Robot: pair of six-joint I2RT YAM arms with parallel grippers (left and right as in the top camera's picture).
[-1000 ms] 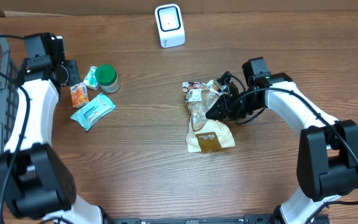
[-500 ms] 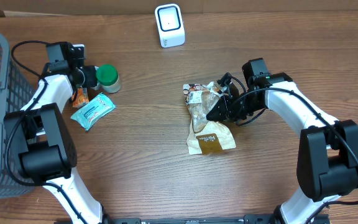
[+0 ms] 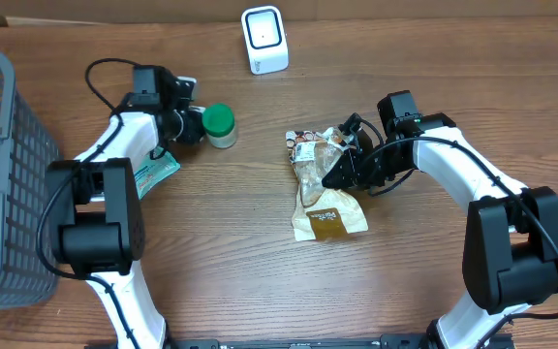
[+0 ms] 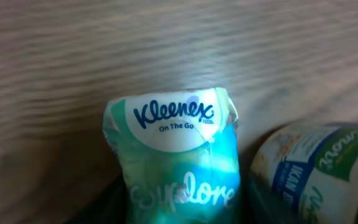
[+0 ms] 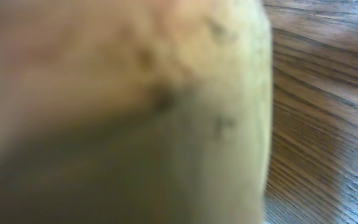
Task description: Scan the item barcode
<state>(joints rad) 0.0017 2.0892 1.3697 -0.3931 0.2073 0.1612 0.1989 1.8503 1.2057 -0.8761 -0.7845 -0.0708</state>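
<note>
Overhead, we see the right gripper (image 3: 342, 167) pinched together on the crumpled top of the tan snack bag (image 3: 325, 211), the rest of which hangs from its fingers. The white scanner (image 3: 264, 39) stands well apart from that gripper. The left gripper (image 3: 184, 124) sits just beside a green-lidded jar (image 3: 220, 124). A Kleenex packet (image 4: 176, 155) lies right before it, and its jaws stand part open.
</note>
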